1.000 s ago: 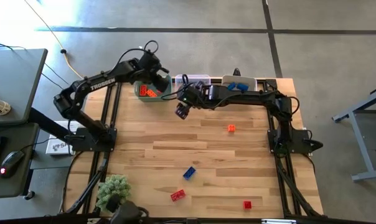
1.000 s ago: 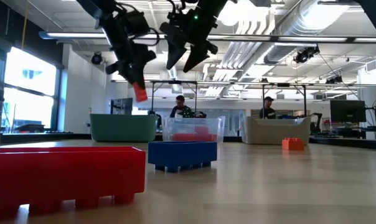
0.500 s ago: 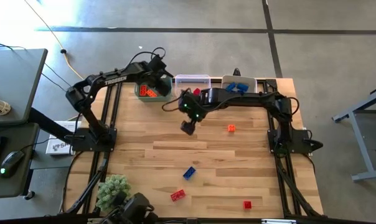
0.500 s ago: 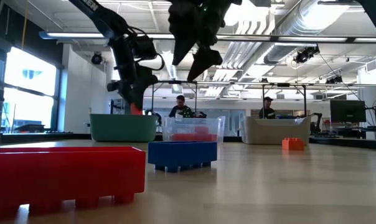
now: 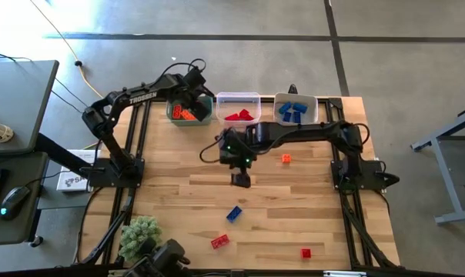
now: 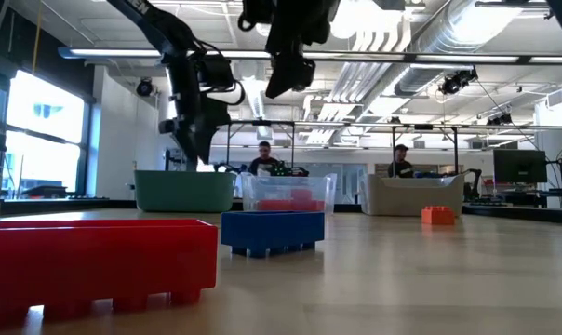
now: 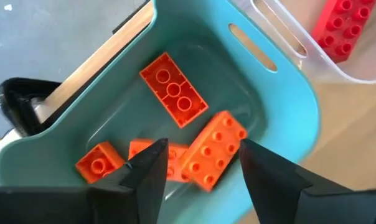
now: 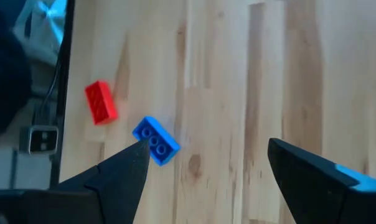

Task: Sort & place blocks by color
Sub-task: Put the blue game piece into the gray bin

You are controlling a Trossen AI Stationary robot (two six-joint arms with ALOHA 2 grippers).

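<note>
on top of the wooden table point(image 5: 294, 200) two dark arms reach out, and three bins sit in a row along its far edge — a teal bin point(image 5: 188, 112), a clear bin point(image 5: 239, 98) and a pale bin point(image 5: 296, 99). the left gripper point(image 7: 199, 167) hangs right over the teal bin with its fingers spread and nothing held between them. under it lie four orange blocks point(image 7: 174, 89), all down in that bin, one partly on top of another. the right gripper point(image 8: 203, 168) hangs over the middle of the table, above the wood and not touching it, and its fingers are spread wide with nothing in them too. down past those fingers a loose blue block point(image 8: 156, 140) lies flat on the wood, and a loose red block point(image 8: 101, 101) lies near it but apart. from above, the clear bin has red blocks point(image 5: 240, 116) in it and the pale bin has blue blocks point(image 5: 292, 111) in it. one small orange block point(image 5: 286, 159) sits alone on the wood just beside the right arm. another red block point(image 5: 306, 252) lies close to the near edge of the table, well apart from the rest. a green spiky ball point(image 5: 139, 234) sits at the near left corner. from the low camera — the red block and the blue one look big up front, and two people point(image 6: 268, 158) sit far back in the room.
</note>
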